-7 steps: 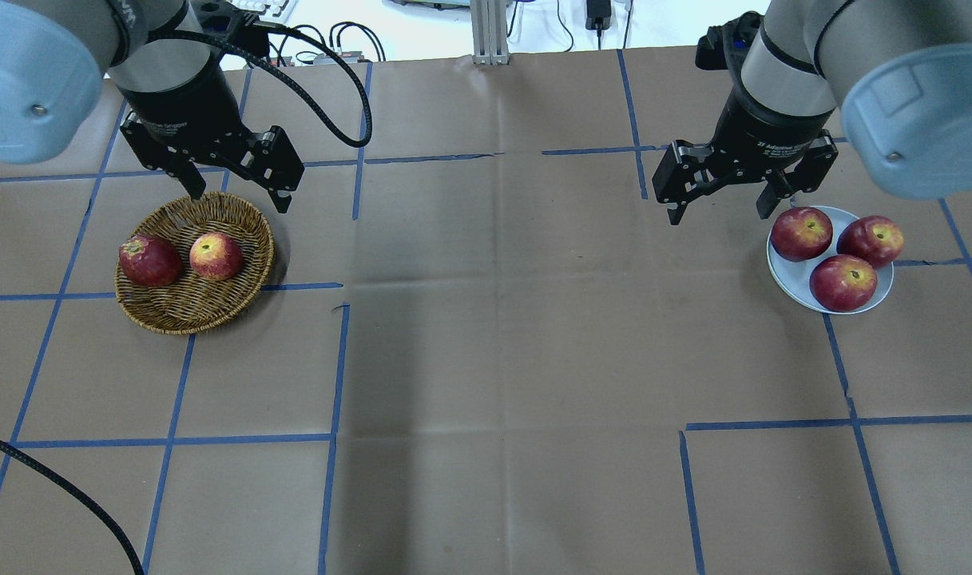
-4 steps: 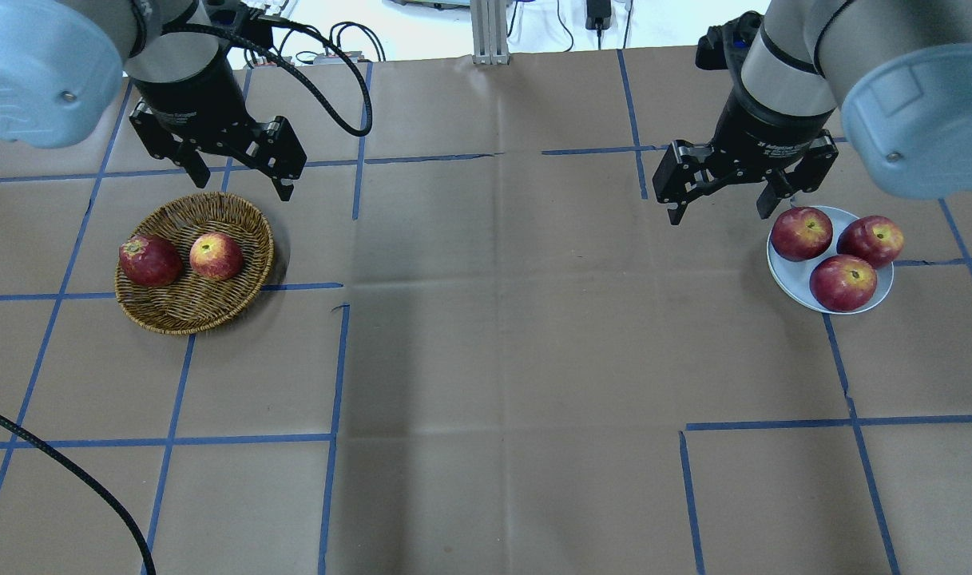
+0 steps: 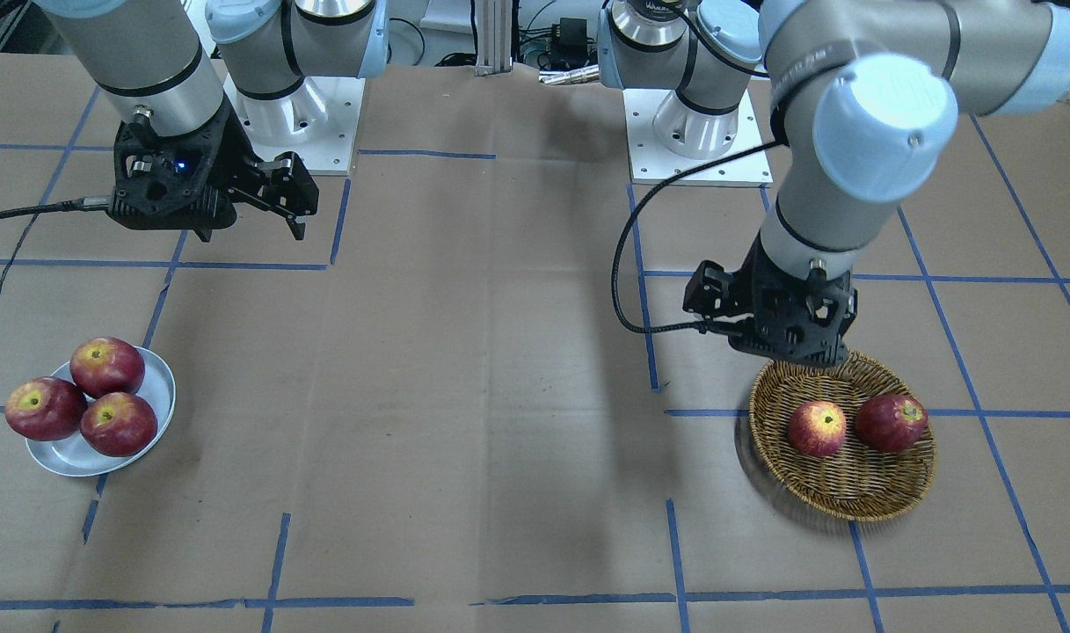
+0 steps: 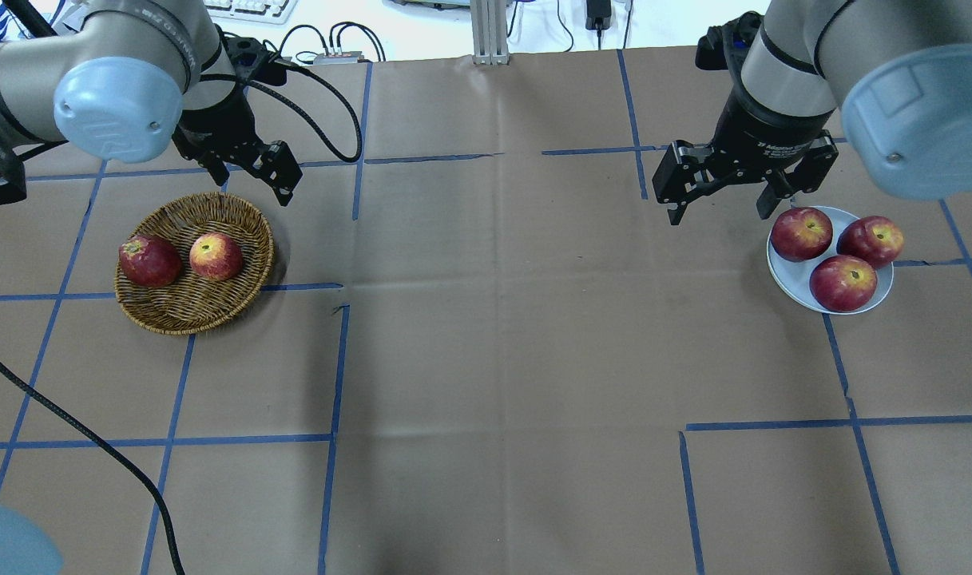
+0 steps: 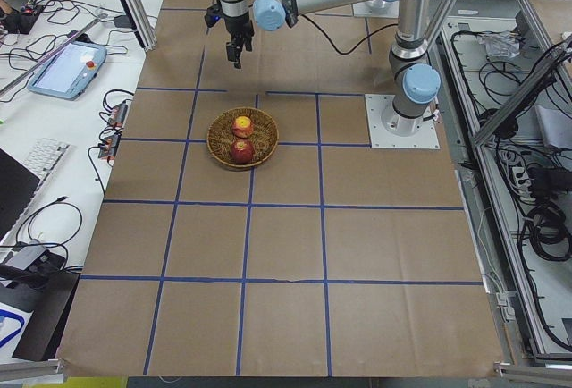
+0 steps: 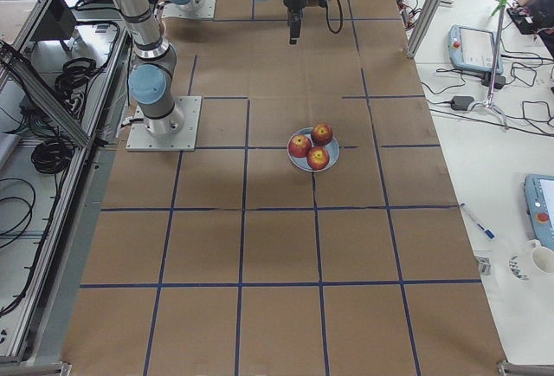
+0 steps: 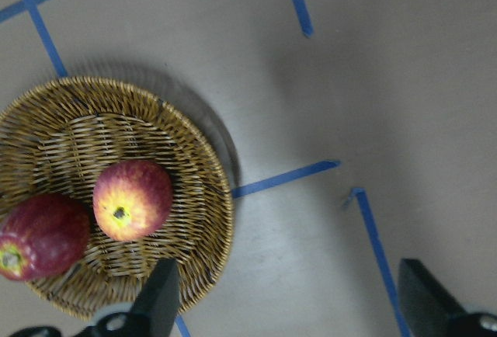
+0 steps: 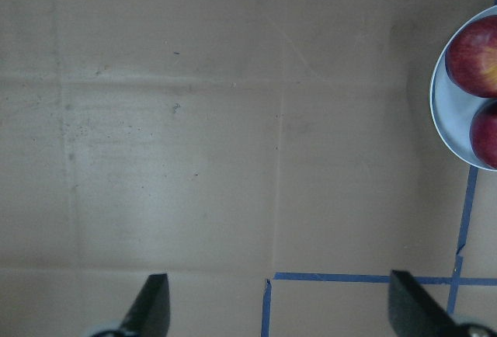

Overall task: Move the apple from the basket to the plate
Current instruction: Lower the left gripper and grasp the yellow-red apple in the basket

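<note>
Apple (image 4: 216, 255) sitting stem-up in the basket (image 4: 170, 318), on the side nearer the table's middle, against or just beside a darker apple (image 4: 149, 260); contact between the two impossible to confirm. Basket on the left half of the table, well in from the left edge. Plate (image 4: 785, 279) on the right half, carrying three dark apples (image 4: 843, 282), with little bare room.

Left gripper (image 4: 250, 182) raised above the table close to the basket, jaws spread wide and empty. Not squarely over the basket. Right gripper (image 4: 720, 212) likewise wide and empty, beside the plate on the side toward the table's centre.

Probably firm, round and fairly heavy for its size, with smooth waxy skin: likely slippery under hard pads, apt to roll, and liable to bruise if pinched hard. Best taken across the widest girth, fingers descending either side of the stem on a line that misses the neighbouring apple and the wicker wall. Moderate squeeze only. At set-down, some risk of rolling off the crowded plate; better aimed at the bare patch toward the table's centre.
</note>
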Tool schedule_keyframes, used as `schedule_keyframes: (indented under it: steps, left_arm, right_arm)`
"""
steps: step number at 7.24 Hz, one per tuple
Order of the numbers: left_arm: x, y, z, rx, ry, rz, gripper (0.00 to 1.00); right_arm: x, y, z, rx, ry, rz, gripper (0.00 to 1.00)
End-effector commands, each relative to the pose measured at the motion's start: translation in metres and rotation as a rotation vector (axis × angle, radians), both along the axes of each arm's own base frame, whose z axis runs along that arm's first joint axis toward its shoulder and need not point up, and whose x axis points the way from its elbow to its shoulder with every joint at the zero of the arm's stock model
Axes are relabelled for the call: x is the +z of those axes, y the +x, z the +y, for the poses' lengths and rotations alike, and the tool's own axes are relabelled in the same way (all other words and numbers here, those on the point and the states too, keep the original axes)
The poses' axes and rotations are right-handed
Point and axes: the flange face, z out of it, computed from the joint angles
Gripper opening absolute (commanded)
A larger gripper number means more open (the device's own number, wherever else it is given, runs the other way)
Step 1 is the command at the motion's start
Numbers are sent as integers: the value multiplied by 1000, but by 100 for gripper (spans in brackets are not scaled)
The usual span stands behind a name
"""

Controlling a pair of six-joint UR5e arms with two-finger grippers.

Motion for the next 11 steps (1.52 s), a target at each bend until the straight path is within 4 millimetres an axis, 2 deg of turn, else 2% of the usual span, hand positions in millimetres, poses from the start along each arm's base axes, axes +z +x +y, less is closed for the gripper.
schedule_keyframes:
  steps: [1,2,3,5,8,10,11]
  left_arm:
    - [-42,74,-19,-25,38,15,99]
    - [-59,101,-19,-41,70,35,99]
    - [-91,115,-12,-34,107,54,99]
    - [-131,113,5,-38,63,37,99]
    - [-153,114,6,-33,73,39,98]
    - [-152,114,5,-24,68,40,57]
    - [-145,116,-1,-29,54,27,47]
  right_arm:
    - [-1,0,0,0,2,-1,100]
    - [0,-1,0,-2,0,-1,100]
    - [0,-5,-1,-14,2,-4,100]
    - [-1,-8,-3,-20,3,-9,100]
    - [-2,-8,-3,-20,5,-10,100]
    - [-1,-8,-3,-20,3,-10,100]
    - [-2,-8,-2,-20,6,-10,100]
